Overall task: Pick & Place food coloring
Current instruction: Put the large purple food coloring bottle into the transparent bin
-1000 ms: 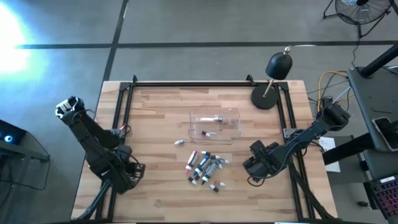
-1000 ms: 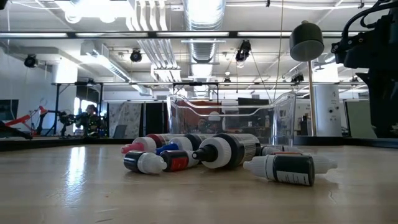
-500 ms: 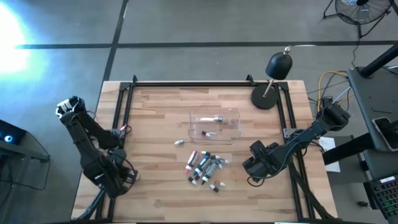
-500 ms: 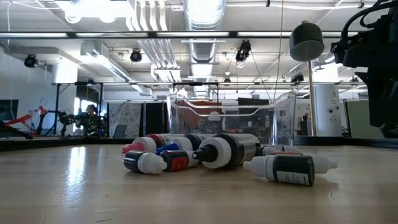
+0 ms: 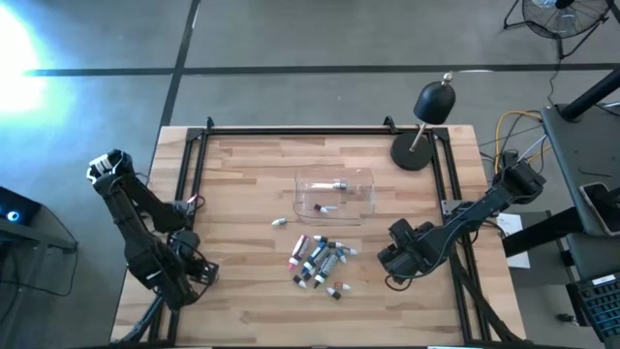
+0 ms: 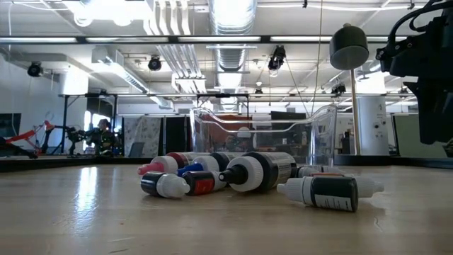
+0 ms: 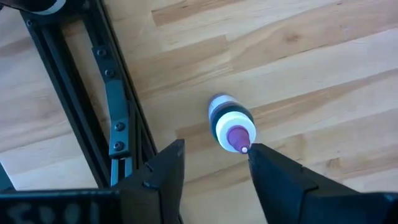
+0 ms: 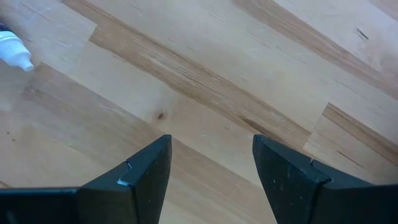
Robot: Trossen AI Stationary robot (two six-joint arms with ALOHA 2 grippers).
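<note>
Here we see the left gripper well above the tabletop, its fingers spread, with one food coloring bottle just ahead of its tips, standing with a purple cap toward the wrist camera. Well off toward the right gripper, the main cluster of bottles lies on the wood, between both arms. The right gripper hangs with fingers apart over bare planks beside that cluster. Beyond the cluster sits the clear tray, holding two bottles.
</note>
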